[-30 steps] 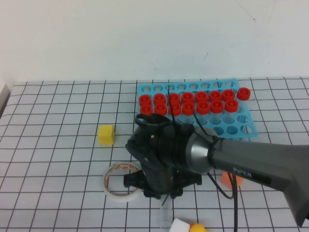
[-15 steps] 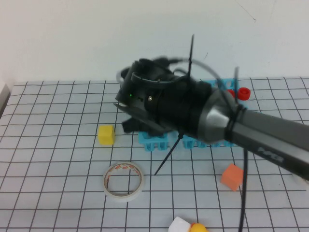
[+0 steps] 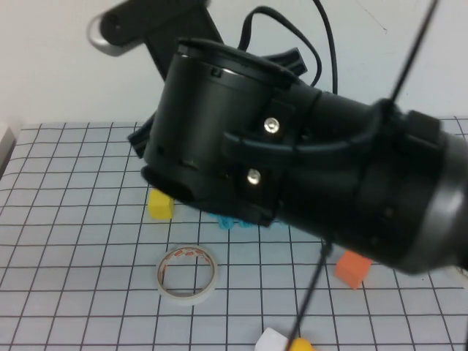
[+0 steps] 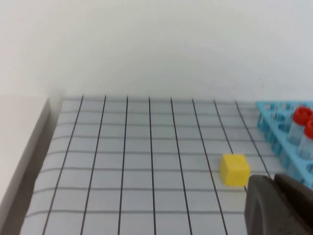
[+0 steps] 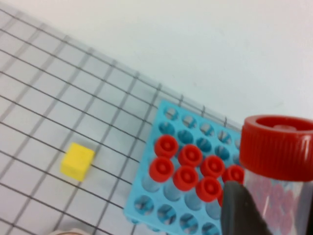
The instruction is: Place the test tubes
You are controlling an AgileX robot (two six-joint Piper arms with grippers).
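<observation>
High view was mostly filled by the right arm (image 3: 307, 168), its black bulk raised close to the lens and hiding nearly all of the blue rack (image 3: 232, 221), of which only a sliver showed just right of the yellow cube (image 3: 161, 205). On the gridded table (image 3: 73, 241), a tape roll (image 3: 188, 274) lay nearer than the cube, an orange cube (image 3: 352, 268) sat to the roll's right, and a white block (image 3: 271, 341) touched a small yellow piece (image 3: 300, 344) at the near edge. From the right wrist view, the right gripper (image 5: 281, 220) was pinching a test tube (image 5: 279, 166), one dark finger (image 5: 242, 210) pressed against the clear body under its red cap, the other finger out of frame. That tube was held up above the rack, not in any hole. Below it, the rack stood with two rows of capped tubes (image 5: 188, 169) amid open holes. From the left wrist view, the left gripper (image 4: 275, 196) hung over the table on the near side of the yellow cube, its jaws pressed together on nothing, with the rack's left end and two red-capped tubes beyond it to the right.
</observation>
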